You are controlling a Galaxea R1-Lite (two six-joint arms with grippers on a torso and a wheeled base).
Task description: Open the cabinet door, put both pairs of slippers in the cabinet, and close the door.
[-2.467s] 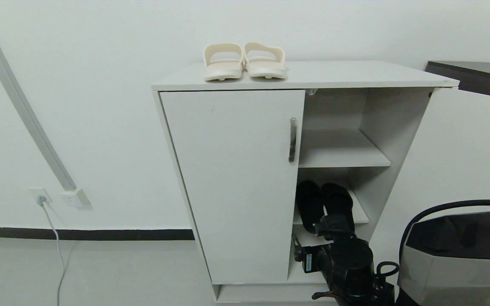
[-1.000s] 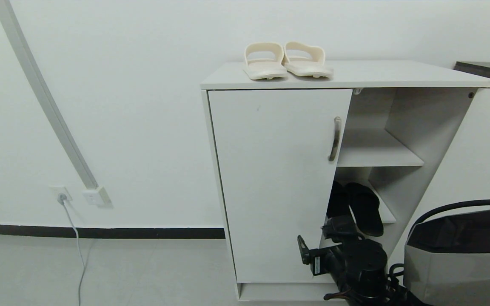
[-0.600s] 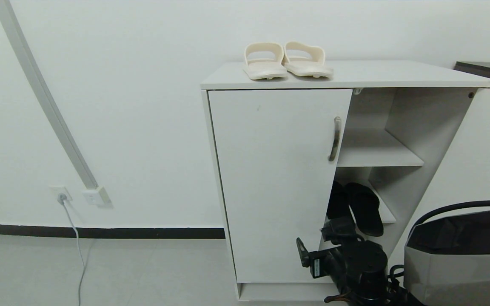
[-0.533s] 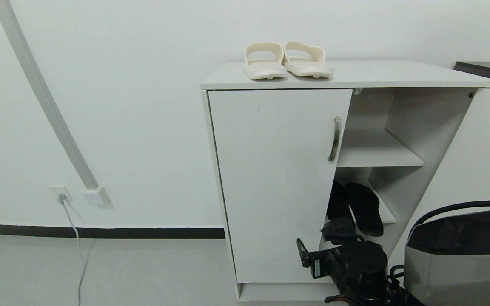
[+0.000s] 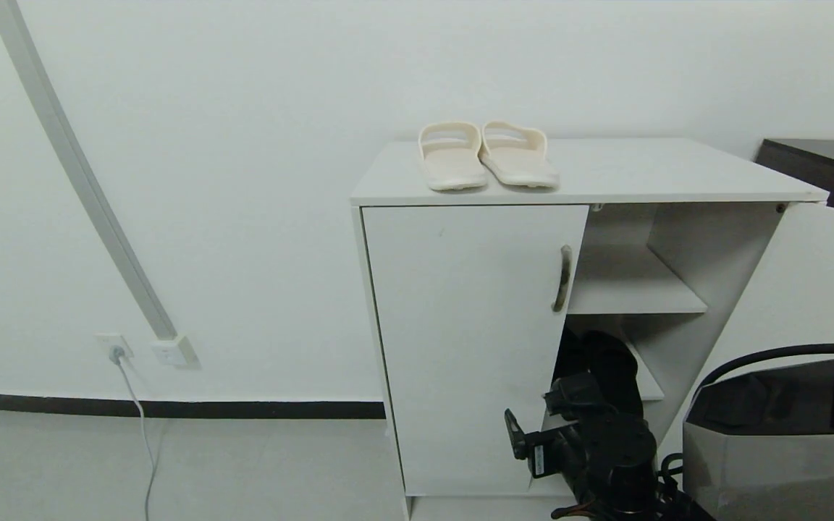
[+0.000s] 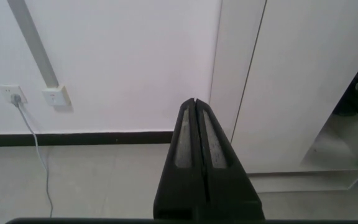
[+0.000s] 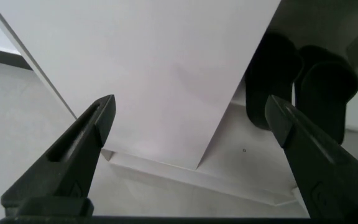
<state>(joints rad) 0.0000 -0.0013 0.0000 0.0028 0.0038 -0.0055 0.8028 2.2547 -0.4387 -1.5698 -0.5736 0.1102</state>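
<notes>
1. The white wooden two-door cabinet (image 5: 677,170) stood with its right-hand door (image 5: 808,289) swung wide open, so the opening step looked done. Its left-hand door (image 5: 468,340), with a metal bar handle (image 5: 562,278), was shut.
2. The pair of black flat slippers (image 5: 605,362) lay side by side on the lower shelf (image 5: 649,387) inside, so I judged the first pair stowed.
3. The pair of cream open-toed slippers (image 5: 486,155) sat on the cabinet's top, touching each other, above the shut door and not yet put away.
4. The right gripper (image 7: 190,106) hung low before that door's bottom corner, fingers spread wide and grasping nothing.
5. The left gripper (image 6: 195,109) faced the wall (image 6: 117,62) beside the cabinet, fingers pressed together on nothing.
6. Roughly half remained: shelving the cream pair and closing the door.
</notes>
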